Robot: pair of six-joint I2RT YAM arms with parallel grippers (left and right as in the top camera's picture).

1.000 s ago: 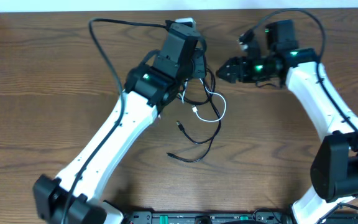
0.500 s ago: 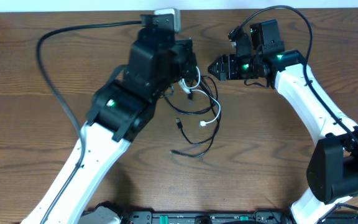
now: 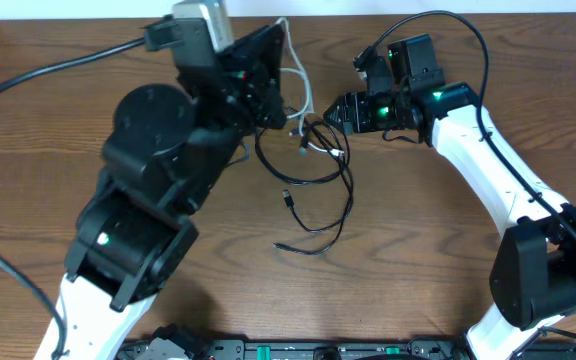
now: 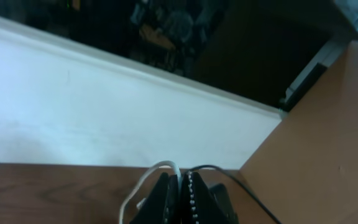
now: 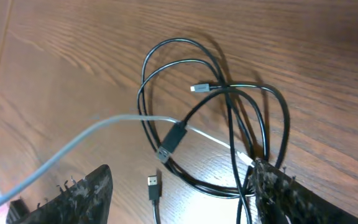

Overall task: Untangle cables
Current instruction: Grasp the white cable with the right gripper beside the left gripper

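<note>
Cables lie tangled on the tabletop [image 3: 448,280] directly under the right end effector [image 5: 178,174], whose fingers are spread wide and hold nothing. Beyond that end effector, the left end effector [image 4: 180,186] is clamped on the white cable [image 5: 135,117], holding one strand raised. The best move is probably to pin the black cable [image 5: 173,138] loops and draw the white out slowly. Both cables are thin with small plugs, and the white threads through the black coils.

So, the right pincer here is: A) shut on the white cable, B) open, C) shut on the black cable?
B: in the right wrist view the right pincer has its fingers wide apart, clamping neither the black cable nor the white cable.
</note>
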